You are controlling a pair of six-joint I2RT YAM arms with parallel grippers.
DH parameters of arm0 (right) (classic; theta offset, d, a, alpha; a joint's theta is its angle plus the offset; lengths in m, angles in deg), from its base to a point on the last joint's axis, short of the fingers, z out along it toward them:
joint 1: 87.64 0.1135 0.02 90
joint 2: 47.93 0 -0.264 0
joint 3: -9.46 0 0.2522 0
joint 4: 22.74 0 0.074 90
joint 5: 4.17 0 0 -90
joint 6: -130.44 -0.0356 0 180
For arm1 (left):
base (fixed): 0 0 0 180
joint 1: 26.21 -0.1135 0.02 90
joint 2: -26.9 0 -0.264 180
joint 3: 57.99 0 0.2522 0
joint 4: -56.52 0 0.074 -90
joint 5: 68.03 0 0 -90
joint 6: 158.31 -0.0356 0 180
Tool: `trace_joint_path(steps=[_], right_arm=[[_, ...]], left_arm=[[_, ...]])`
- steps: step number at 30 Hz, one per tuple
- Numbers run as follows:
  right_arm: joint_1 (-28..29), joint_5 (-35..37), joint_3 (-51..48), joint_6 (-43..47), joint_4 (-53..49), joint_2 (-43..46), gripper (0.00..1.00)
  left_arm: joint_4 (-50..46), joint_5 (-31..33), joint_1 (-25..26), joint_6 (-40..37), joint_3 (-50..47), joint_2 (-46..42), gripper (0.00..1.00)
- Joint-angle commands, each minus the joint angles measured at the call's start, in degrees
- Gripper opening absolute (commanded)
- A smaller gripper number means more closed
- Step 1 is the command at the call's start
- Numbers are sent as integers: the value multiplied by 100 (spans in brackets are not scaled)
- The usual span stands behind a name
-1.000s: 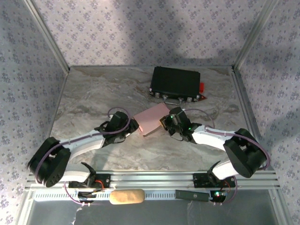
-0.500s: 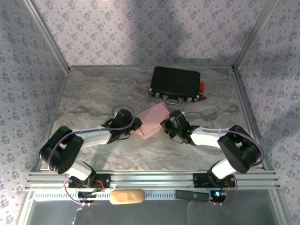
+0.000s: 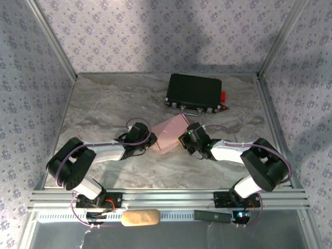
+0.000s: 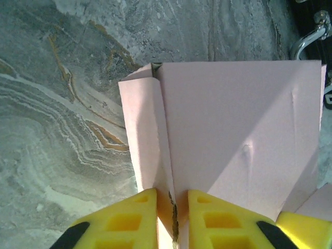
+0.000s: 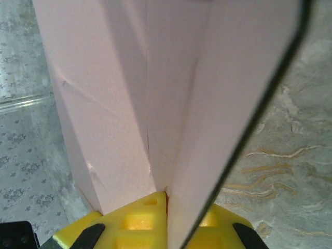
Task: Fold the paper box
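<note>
Left pincer (image 4: 171, 220) nipped shut on a creased edge of the paper box (image 3: 170, 134). Right pincer (image 5: 166, 205) clamped on the opposite fold. The box spans between them, over the worktop (image 3: 104, 104). Sides partly raised. I judge squaring and closing remain.

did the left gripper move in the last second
Yes: the left gripper edged right relative to the black case, closing on the paper box.
</note>
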Motion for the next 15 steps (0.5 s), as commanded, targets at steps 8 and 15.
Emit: trace_joint_path(steps=[8,15], right_arm=[[-292,676,323,1406,-3139,1902,51],[-1489,-457,745,4276,-2812,1761,53]], left_arm=[[-1041,421,-28,-450,-91,-457,8],[-1817,88,-295,-1384,352,-418,4]])
